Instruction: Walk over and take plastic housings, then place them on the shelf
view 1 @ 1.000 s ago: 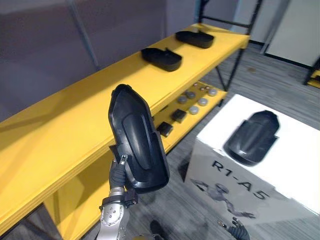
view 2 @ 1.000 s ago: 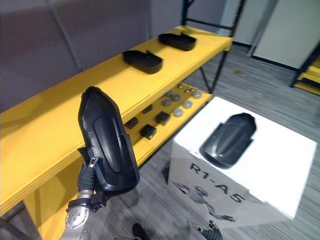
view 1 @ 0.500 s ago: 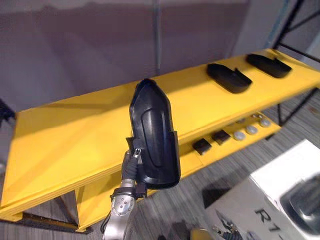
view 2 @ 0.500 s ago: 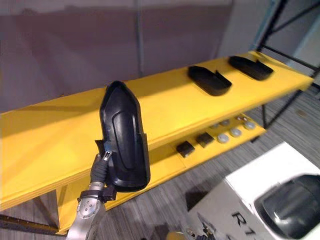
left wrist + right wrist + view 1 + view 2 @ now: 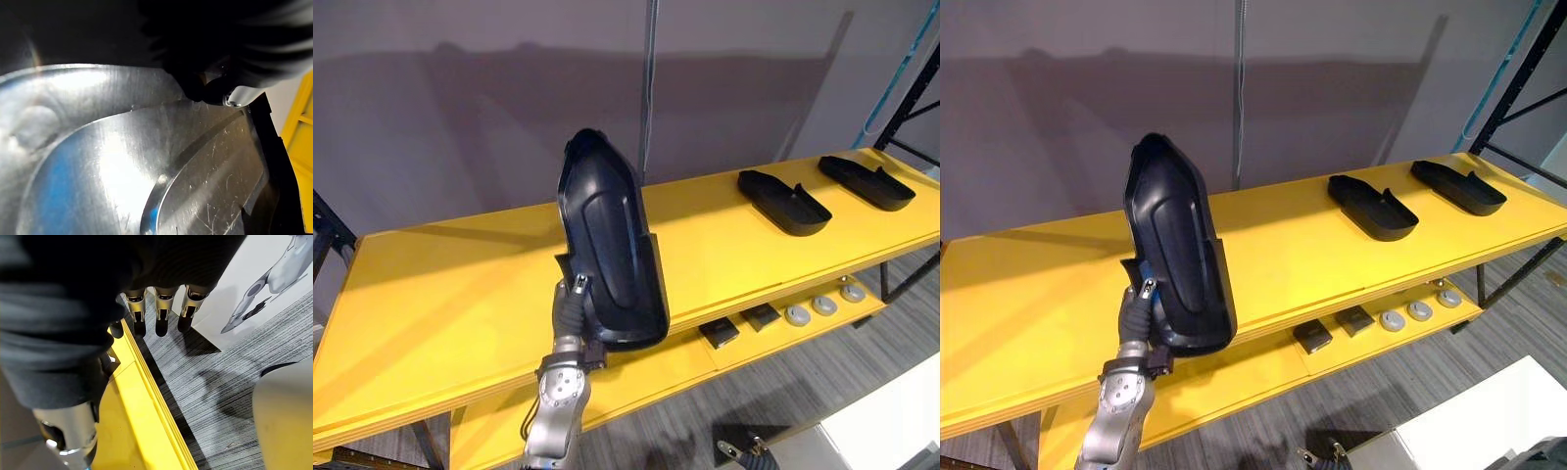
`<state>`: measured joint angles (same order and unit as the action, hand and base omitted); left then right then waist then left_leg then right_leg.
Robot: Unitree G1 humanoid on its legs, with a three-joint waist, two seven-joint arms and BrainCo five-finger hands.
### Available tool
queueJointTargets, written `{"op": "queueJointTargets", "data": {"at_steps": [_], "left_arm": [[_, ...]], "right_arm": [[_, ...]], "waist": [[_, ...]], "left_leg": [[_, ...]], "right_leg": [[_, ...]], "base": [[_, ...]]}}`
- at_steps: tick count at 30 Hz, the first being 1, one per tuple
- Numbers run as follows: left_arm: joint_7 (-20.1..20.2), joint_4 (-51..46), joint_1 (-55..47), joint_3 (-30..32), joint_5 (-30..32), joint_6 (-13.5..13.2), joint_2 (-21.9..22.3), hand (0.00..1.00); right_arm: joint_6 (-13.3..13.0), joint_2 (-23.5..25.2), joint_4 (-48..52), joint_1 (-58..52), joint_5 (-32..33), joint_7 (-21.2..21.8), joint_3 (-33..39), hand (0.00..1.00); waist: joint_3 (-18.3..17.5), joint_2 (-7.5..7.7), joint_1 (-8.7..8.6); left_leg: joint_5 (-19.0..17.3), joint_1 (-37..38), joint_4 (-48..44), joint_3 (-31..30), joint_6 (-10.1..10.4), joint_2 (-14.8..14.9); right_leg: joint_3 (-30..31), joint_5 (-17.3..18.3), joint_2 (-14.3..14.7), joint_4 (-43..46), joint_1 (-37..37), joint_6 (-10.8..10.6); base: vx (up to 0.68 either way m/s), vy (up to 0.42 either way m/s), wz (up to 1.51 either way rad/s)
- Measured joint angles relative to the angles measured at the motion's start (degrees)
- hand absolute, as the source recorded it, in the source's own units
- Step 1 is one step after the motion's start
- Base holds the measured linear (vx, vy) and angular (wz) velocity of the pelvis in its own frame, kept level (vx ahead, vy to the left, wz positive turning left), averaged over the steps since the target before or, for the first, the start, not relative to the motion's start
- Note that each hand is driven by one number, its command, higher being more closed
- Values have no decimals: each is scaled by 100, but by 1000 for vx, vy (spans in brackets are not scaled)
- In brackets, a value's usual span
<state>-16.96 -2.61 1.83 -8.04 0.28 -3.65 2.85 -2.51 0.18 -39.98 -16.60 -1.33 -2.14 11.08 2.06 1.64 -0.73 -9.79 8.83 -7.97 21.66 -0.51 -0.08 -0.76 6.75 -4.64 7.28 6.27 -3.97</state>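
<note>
My left hand (image 5: 572, 311) is shut on the lower edge of a black plastic housing (image 5: 609, 257) and holds it upright, in front of and above the yellow shelf's top board (image 5: 460, 294). The left wrist view shows the housing's shiny surface (image 5: 122, 161) from very close. Two more black housings (image 5: 783, 201) (image 5: 867, 181) lie on the board's right end. My right hand (image 5: 161, 308) hangs low beside the shelf's lower board, its fingers relaxed and holding nothing.
The lower yellow board (image 5: 1263, 377) carries small black blocks (image 5: 720, 333) and grey discs (image 5: 822, 305). A white box (image 5: 1469, 426) stands on the grey carpet at the lower right. A grey wall (image 5: 509, 108) backs the shelf, and dark rack posts (image 5: 1518, 78) rise at the right.
The camera has swung left toward the shelf, so the white box and the housing on it have slid out at the lower right. My left hand keeps the housing upright, slightly higher.
</note>
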Motion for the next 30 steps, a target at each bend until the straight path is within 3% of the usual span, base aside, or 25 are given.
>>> {"op": "queueJointTargets", "data": {"at_steps": [6,9,14,20,29,30], "left_arm": [[-371,733,877,39,4,91,-22,100],[-465,1301,1440,63,0,230,-24,100],[-637,2223,2115,229,-19,370,-28,100],[-671,3344,2862,561,-147,573,-50,100],[-635,4258,3577,1055,-289,736,18,100],[-634,4282,3614,1097,-333,746,46,0]], "right_arm": [[0,-42,-159,99,-2,-7,-5,0],[0,-62,-180,123,-1,-6,-6,0],[0,-164,-232,134,0,-5,-168,0],[0,-213,-237,133,1,-7,-227,0],[-2,-201,-113,144,29,-2,-226,0],[-3,-202,-107,156,30,-3,-225,0]], "waist": [[3,5,-180],[3,13,-228],[6,16,-455],[35,31,-671],[274,40,-805],[301,39,-805]], "left_leg": [[48,-28,130,-84,72,1],[181,-136,262,-120,133,5],[435,-190,543,-141,130,28],[703,-197,908,-131,92,29],[783,-363,973,-101,87,28],[783,-363,973,-99,88,28]], "right_leg": [[11,1,34,-1,-95,1],[18,-40,67,11,-267,65],[16,-94,139,68,-470,152],[26,-128,207,170,-693,210],[53,-142,223,225,-931,228],[56,-142,222,225,-932,228]], "base": [[-24,-32,0],[-74,-71,0],[-83,-85,0],[-70,-50,-2],[-25,-5,0],[0,0,0]]}}
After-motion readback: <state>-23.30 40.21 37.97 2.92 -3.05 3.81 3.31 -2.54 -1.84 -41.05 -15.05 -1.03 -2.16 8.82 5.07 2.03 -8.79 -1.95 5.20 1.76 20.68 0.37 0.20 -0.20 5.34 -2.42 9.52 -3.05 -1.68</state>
